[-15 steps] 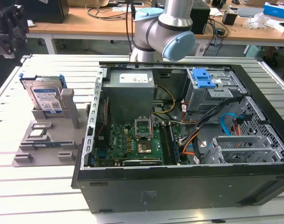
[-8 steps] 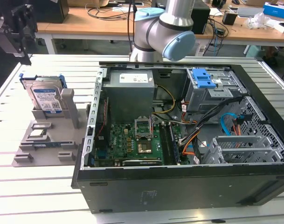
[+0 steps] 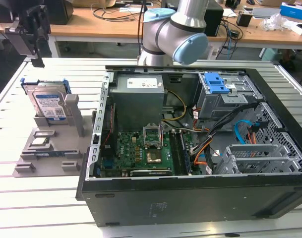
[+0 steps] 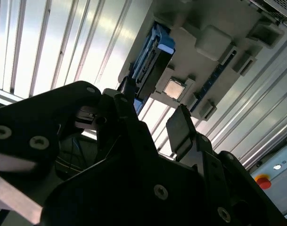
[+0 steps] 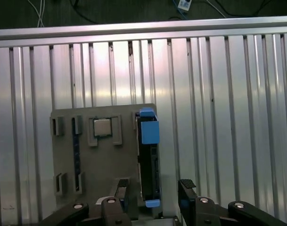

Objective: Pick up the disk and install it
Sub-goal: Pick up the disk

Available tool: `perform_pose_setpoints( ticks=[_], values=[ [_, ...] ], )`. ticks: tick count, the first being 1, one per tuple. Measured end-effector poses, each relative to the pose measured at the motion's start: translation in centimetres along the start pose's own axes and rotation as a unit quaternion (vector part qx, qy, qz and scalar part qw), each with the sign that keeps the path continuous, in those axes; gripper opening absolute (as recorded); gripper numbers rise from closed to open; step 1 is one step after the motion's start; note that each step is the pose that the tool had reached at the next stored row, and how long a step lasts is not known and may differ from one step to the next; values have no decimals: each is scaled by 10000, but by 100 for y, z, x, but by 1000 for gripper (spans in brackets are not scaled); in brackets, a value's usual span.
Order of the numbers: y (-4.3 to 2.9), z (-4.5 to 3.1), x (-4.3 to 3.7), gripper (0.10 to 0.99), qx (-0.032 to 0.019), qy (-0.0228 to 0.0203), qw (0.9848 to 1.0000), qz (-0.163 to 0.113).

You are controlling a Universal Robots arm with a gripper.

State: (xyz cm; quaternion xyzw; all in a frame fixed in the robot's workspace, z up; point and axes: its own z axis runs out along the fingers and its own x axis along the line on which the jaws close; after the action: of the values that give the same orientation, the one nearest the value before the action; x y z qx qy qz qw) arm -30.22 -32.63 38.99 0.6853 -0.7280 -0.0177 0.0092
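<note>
1. The slatted metal tabletop (image 3: 41,198) carries the whole work area. The open computer case (image 3: 190,198) lies on it towards the exterior view's right.
2. Inside the case, the grey drive cage (image 3: 217,84) with its blue latch sits at the far side. I judge the disk is not yet installed.
3. A grey holder block (image 3: 27,158) sits on the tabletop just beside the case, on the exterior view's left. It is well apart from the drive cage.
4. My pincer (image 3: 35,54) hangs in the air over the holder block, touching nothing. In the first wrist view its two fingers (image 5: 123,186) stand apart with a clear gap between them, and nothing is held.
5. The disk (image 3: 50,101) stands on edge in a slot of the holder block, label face outwards, blue carrier frame around it.
6. The deciding relation is that the disk lies directly below my pincer, along my line of descent. In the first wrist view its upper edge (image 5: 149,155) runs lengthwise through the gap, crosswise to the line joining the fingers. One finger therefore faces each flat side. I judge the alignment fit for a pinch across the thin dimension.
7. A small square chip (image 5: 102,127) rests in a recess of the holder block near the disk, outside the finger gap.
</note>
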Motion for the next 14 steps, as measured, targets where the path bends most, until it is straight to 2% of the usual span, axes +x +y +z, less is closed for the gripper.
perform_pose_setpoints(
  ticks=[6,14],
  values=[
    [-18,117,-16,541,1,10,10000,0],
    [-11,134,-16,541,3,9,10000,1]
  ],
)
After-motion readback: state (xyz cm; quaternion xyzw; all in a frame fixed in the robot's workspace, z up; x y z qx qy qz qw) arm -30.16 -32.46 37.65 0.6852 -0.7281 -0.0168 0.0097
